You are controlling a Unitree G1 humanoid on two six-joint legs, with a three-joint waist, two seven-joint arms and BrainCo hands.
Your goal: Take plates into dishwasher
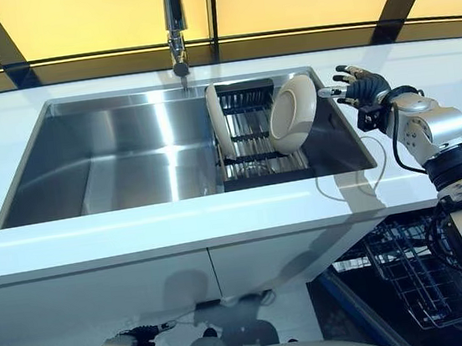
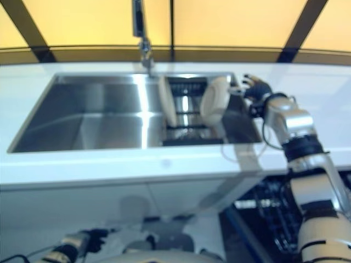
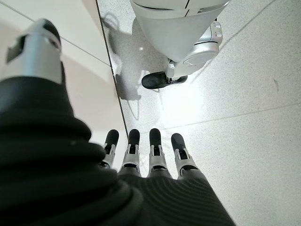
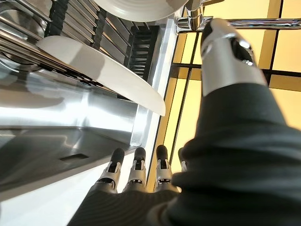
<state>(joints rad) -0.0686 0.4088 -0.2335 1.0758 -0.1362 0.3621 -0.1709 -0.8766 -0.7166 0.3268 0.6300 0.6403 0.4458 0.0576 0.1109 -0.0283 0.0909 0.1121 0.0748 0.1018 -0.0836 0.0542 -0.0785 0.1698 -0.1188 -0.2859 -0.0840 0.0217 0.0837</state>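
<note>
— Two plates stand on edge in a dark rack (image 1: 252,141) at the right end of the steel sink (image 1: 112,166). Going left to right, what else do we see?

— Low on the left, our left hand (image 3: 150,160) hangs below the counter with its fingers straight and relaxed, grasping nothing, over the floor. Above the sink's middle is the tap (image 1: 175,28). Next comes the thin plate (image 1: 219,122), upright at the rack's left side, edge toward us. Then the deeper plate (image 1: 293,115), leaning, its back turned toward the left and its hollow face toward the right.

— And the right hand?

— Our right hand (image 1: 353,84) hovers just beside the deeper plate's rim, fingers spread and released, holding nothing. We cannot tell whether a fingertip touches the rim.

— Which step is this?

— We judge it the reach for the first plate; nothing is lifted yet. Next, the fingers should close over the top rim, lift up out of the rack's slots, then carry it down to the open dishwasher basket (image 1: 411,269) at lower right.
</note>
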